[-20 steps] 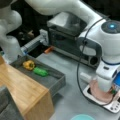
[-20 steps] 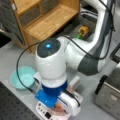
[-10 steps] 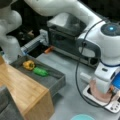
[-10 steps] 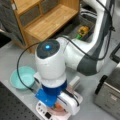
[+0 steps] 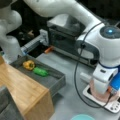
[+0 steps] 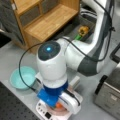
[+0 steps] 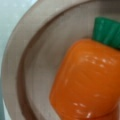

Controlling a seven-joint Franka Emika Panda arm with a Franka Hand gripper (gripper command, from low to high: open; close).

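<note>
Carrot (image 7: 85, 80), orange with a green top, lies inside the pinkish bowl (image 7: 22, 62) on a white scale (image 5: 112, 106); the pincer (image 5: 101, 93) hangs right over it, its opening hidden from me.

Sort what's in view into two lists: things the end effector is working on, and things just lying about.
Being worked on:
- carrot, filling the wrist view
- pink bowl holding it
- white scale under the bowl
- end effector, lowered over the bowl, fingertips hidden

Lying about:
- yellow pepper and green vegetable in grey tray
- teal bowl
- wooden shelf
</note>
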